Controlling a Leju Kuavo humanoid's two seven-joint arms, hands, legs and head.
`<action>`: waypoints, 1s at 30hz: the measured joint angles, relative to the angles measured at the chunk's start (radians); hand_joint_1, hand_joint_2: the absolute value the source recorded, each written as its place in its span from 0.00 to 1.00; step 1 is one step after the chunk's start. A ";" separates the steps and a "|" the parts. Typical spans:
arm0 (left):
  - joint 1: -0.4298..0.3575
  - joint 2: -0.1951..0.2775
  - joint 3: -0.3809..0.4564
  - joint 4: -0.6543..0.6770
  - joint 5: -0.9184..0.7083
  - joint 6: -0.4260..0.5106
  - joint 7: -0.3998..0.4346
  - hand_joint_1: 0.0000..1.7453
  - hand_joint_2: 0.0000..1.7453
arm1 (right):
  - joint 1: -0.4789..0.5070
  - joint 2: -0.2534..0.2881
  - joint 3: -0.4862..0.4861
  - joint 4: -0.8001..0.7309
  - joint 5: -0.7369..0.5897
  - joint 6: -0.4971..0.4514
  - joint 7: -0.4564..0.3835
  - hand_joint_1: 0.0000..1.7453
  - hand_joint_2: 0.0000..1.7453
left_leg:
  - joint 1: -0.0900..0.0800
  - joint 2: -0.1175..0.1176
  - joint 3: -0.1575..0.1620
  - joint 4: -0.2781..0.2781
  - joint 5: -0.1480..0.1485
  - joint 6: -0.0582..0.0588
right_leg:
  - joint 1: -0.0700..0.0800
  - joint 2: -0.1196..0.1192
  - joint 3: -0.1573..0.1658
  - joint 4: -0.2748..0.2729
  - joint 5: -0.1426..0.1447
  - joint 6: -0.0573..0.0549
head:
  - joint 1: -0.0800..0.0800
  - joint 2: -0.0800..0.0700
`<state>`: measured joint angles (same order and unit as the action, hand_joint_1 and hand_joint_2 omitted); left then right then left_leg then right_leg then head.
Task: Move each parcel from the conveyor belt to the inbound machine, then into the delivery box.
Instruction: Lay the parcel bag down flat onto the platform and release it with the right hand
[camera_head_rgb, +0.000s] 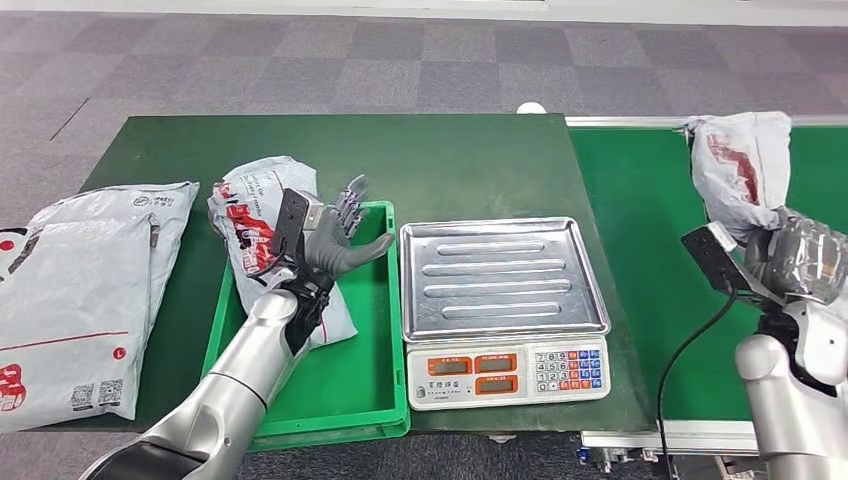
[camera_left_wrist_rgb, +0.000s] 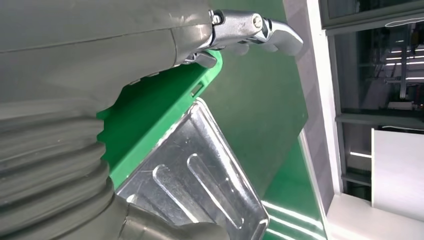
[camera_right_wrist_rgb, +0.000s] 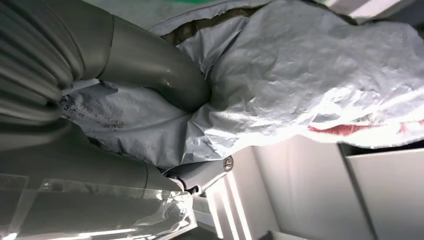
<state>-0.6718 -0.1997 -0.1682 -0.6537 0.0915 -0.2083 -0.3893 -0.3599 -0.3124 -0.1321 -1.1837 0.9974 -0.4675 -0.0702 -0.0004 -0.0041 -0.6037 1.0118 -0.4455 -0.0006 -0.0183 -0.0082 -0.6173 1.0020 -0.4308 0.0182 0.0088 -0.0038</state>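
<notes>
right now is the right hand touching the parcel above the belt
Touching. The right wrist view shows the right hand with its thumb pressed into the crumpled grey parcel.

Four parcels: two stacked grey ones, upper (camera_head_rgb: 95, 225) and lower (camera_head_rgb: 60, 330), at the desk's (camera_head_rgb: 450, 160) left edge, one (camera_head_rgb: 265, 235) in the green box (camera_head_rgb: 340, 390), one (camera_head_rgb: 740, 165) held above the belt (camera_head_rgb: 640, 240) by the right hand. One box, one scale (camera_head_rgb: 500, 300) with one steel tray (camera_head_rgb: 500, 275). Two hands: left (camera_head_rgb: 335, 235) and right (camera_head_rgb: 805, 260).
</notes>
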 joint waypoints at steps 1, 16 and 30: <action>-0.002 -0.002 0.000 0.003 0.000 0.000 0.000 0.00 1.00 | -0.007 0.000 0.012 0.000 0.001 0.002 -0.002 1.00 1.00 | 0.000 0.000 0.000 0.000 0.000 0.000 | 0.000 0.000 0.000 0.000 0.000 0.000 | 0.000 0.000; -0.015 -0.018 -0.004 0.019 0.005 0.018 0.002 0.00 1.00 | -0.067 0.081 0.278 -0.008 0.011 0.018 -0.017 1.00 1.00 | 0.001 0.000 0.000 0.000 0.001 -0.001 | 0.001 0.000 -0.001 0.001 0.000 0.000 | 0.000 0.000; -0.022 -0.030 -0.024 0.002 0.065 0.036 0.010 0.00 1.00 | 0.043 0.274 0.708 -0.040 0.147 -0.028 0.027 0.75 1.00 | 0.002 -0.001 -0.001 -0.001 0.000 -0.002 | 0.002 0.000 -0.001 0.001 -0.002 -0.002 | 0.000 0.000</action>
<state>-0.6941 -0.2301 -0.1926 -0.6518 0.1569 -0.1720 -0.3797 -0.3167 -0.0386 0.5761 -1.2236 1.1442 -0.4951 -0.0436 0.0017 -0.0046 -0.6045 1.0110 -0.4450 -0.0030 -0.0166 -0.0084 -0.6187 1.0032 -0.4325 0.0163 0.0088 -0.0038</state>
